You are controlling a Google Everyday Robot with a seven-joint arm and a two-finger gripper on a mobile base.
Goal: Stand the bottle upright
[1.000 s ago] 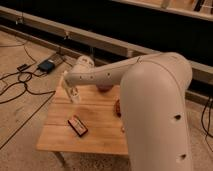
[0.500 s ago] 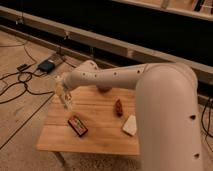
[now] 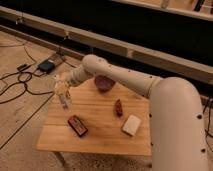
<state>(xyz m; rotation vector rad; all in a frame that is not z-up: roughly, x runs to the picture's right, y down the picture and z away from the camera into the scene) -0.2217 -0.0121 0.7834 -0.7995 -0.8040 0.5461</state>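
Note:
The bottle is a small clear bottle, seen roughly upright at the table's far left corner, its base well clear of the wood. My gripper reaches down from the long white arm and is shut on the bottle's upper part. The gripper hides the cap and much of the bottle's body.
On the wooden table are a dark purple bowl at the back, a small red-brown object in the middle, a white block at the right and a dark flat packet at the front left. Cables and a black box lie on the floor at the left.
The arm has moved a little, keeping the gripper and the bottle near the table's far left corner. The other objects have not moved.

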